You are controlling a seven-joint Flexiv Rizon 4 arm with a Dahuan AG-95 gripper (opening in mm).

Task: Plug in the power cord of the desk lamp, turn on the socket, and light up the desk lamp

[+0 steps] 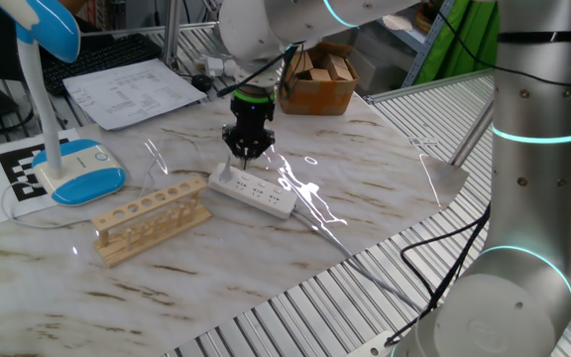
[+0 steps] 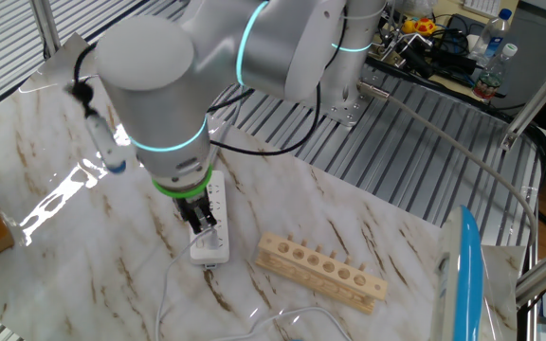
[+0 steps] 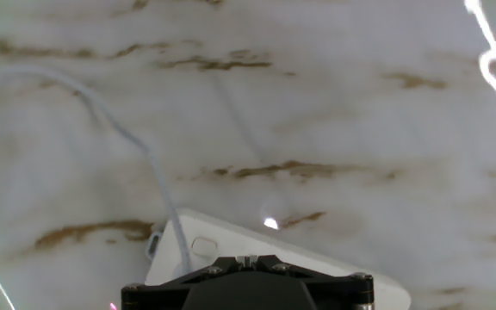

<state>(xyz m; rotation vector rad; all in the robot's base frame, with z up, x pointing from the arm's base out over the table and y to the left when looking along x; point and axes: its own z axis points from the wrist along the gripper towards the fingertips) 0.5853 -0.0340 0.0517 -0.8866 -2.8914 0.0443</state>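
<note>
The desk lamp stands at the left with its blue-rimmed base (image 1: 77, 169) on the marble and its blue head (image 1: 53, 25) high up; only the head's edge (image 2: 467, 275) shows in the other fixed view. The socket (image 1: 254, 188) (image 2: 213, 213) (image 3: 231, 245) lies mid-table. My gripper (image 1: 244, 151) (image 2: 202, 223) (image 3: 245, 260) is shut, with its tips pointing down right over the strip's end nearest the lamp. Nothing shows between the fingers. The thin white power cord (image 3: 136, 146) runs across the marble to that end and disappears under my hand.
A wooden rack (image 1: 152, 218) (image 2: 320, 273) with a row of holes lies between the lamp and the strip. Papers (image 1: 137, 89) and a cardboard box (image 1: 317, 84) sit at the back. The strip's thicker cable (image 1: 315, 213) trails off toward the slatted table edge.
</note>
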